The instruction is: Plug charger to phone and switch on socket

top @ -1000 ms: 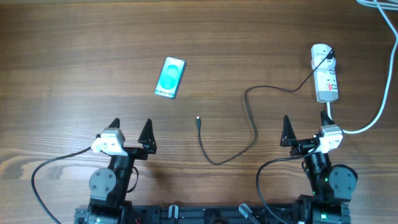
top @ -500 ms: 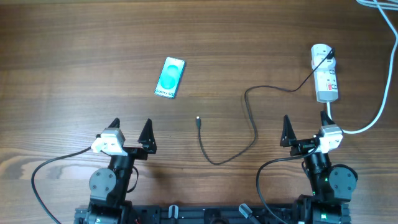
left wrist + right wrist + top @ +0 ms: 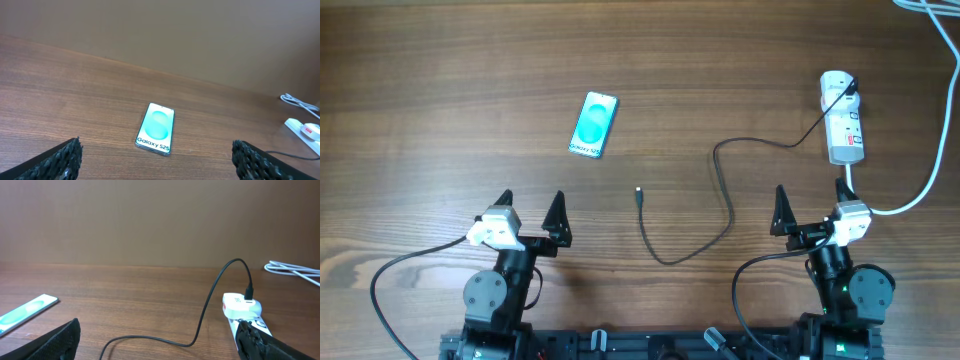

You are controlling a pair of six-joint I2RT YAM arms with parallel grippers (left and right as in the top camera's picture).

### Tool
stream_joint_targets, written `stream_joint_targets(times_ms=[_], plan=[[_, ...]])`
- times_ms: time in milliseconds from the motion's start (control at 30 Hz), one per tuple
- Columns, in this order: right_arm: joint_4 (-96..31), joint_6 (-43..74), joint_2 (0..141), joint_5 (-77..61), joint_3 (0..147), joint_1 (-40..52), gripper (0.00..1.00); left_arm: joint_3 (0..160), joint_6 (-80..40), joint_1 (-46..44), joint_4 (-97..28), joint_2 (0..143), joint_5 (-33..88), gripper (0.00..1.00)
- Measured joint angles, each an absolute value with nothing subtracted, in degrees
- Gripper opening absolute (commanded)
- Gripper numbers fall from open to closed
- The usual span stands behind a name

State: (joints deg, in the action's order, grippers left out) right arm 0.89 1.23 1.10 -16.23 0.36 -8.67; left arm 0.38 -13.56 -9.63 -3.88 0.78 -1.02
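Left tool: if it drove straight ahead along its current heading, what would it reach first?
Can't be told for sure. The phone is lying flat and almost centred ahead of the open left tool in the wrist view. Height is unclear, so whether it would reach the phone or pass above it stays open.

Overhead looks straight down; both wrist cameras sit over the table point(image 3: 420, 60), facing forward (all share the phone point(image 3: 594, 125)).
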Motion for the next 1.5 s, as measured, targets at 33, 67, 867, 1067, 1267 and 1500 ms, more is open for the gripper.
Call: stream_joint_targets(times_ms=[33, 67, 867, 1067, 1267, 1500], plan=[[0.9, 1.2, 1.1, -16.2, 0.4, -8.7, 1.0, 0.4, -13.6, -9.6, -3.9, 0.8, -1.0, 1.0], [0.9, 1.2, 1.1, -16.2, 0.4, -8.7, 1.0, 0.4, -13.6, -9.6, -3.9, 0.8, -1.0, 1.0], [0.9, 1.2, 1.1, -16.2, 0.4, -8.7, 1.0, 0.4, -13.6, -9.6, -3.9, 0.8, -1.0, 1.0], [0.9, 1.2, 1.1, -16.2, 0.4, -8.7, 1.0, 0.4, -13.6, -9.6, -3.9, 0.8, -1.0, 1.0], [0.9, 1.2, 1.1, -16.2, 0.4, -8.7, 1.0, 0.4, -13.5, -9.6, -3.8, 0.8, -1.4, 1.0], [0.9, 1.2, 1.1, -16.2, 0.4, -8.7, 1.0, 1.1, -15.5, -9.6, -4.2, 0.8, 0.2, 1.0]])
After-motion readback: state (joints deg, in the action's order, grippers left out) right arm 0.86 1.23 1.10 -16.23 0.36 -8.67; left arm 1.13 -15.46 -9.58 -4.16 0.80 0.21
